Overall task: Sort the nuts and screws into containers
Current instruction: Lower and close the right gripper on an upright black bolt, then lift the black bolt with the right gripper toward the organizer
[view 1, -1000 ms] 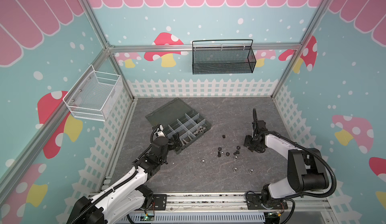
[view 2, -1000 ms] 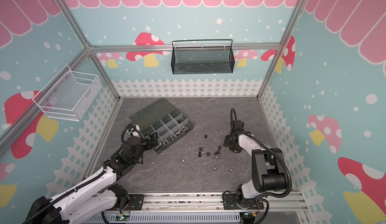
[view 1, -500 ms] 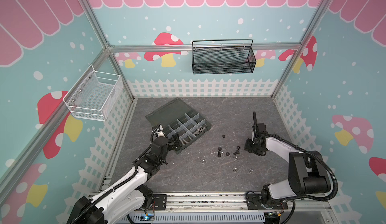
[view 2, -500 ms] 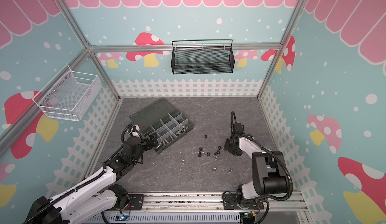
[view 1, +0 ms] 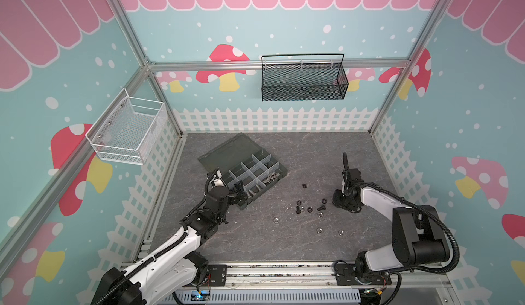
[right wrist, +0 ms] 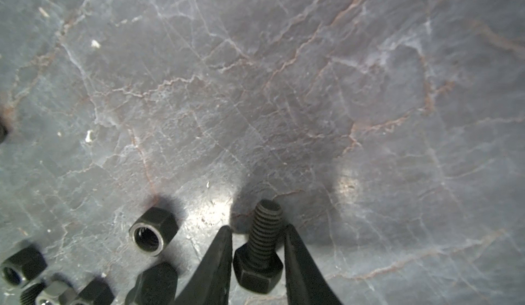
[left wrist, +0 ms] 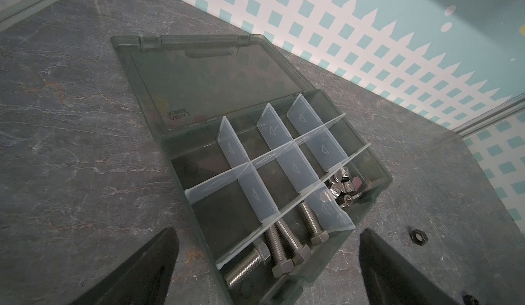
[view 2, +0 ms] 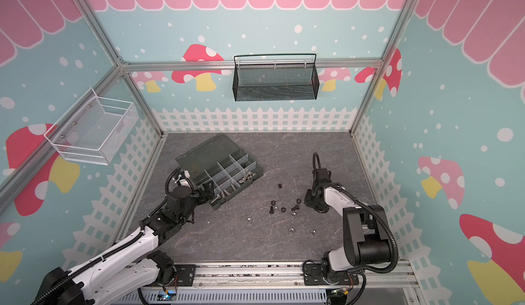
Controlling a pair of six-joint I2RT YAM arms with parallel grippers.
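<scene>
Grey marbled bench [view 1: 255,246]; right of centre in both top views, my right jaws clamp the hex head of a black screw [right wrist: 258,263] lying beside loose nuts [right wrist: 153,231]; left jaws gape empty at the organiser box [view 1: 224,154]; I'd lift straight, slowly.

A robotics lab cell: aluminium frame [view 1: 278,63], mushroom-print walls [view 1: 468,113], marbled tabletop [view 1: 312,153].
</scene>
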